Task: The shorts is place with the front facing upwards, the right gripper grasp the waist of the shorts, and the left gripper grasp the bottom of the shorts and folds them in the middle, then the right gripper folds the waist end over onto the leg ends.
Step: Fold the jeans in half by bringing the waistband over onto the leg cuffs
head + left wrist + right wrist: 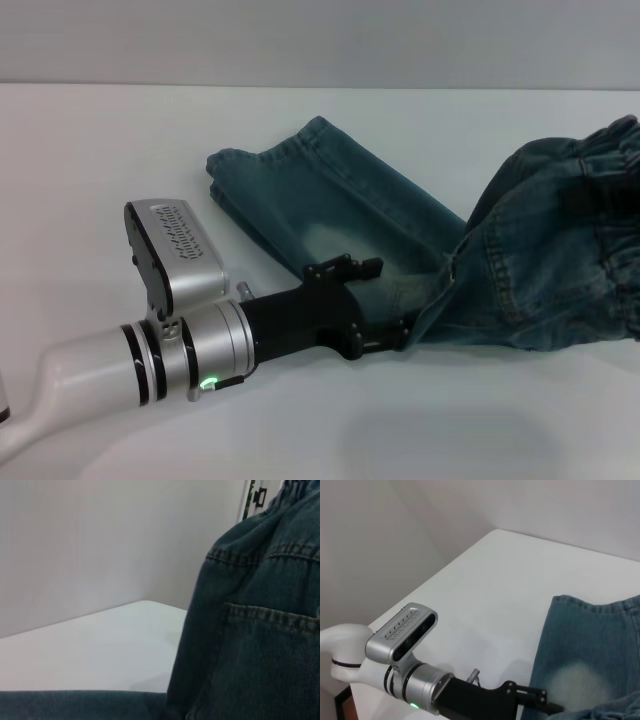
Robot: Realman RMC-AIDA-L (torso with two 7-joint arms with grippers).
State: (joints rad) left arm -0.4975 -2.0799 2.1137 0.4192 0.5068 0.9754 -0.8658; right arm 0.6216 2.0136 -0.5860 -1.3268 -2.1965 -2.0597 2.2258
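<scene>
The blue-green denim shorts (340, 200) lie folded lengthwise on the white table (100, 150). Their leg ends (235, 165) lie flat at the far left. The ruffled waist (600, 150) is raised off the table at the right edge and bunches over toward the legs. My left gripper (385, 305) hovers over the near edge of the shorts at their middle, its fingers (350, 267) spread apart above the denim. The right side of the left wrist view is filled by a raised denim pocket (260, 655). The right wrist view looks down on a faded leg (590, 645) and the left gripper (540, 702). My right gripper shows in part at the raised waist.
The table's far edge (320, 86) meets a pale wall. Bare tabletop lies to the left of the leg ends and in front of my left arm (190, 360). A table corner (495, 530) shows in the right wrist view.
</scene>
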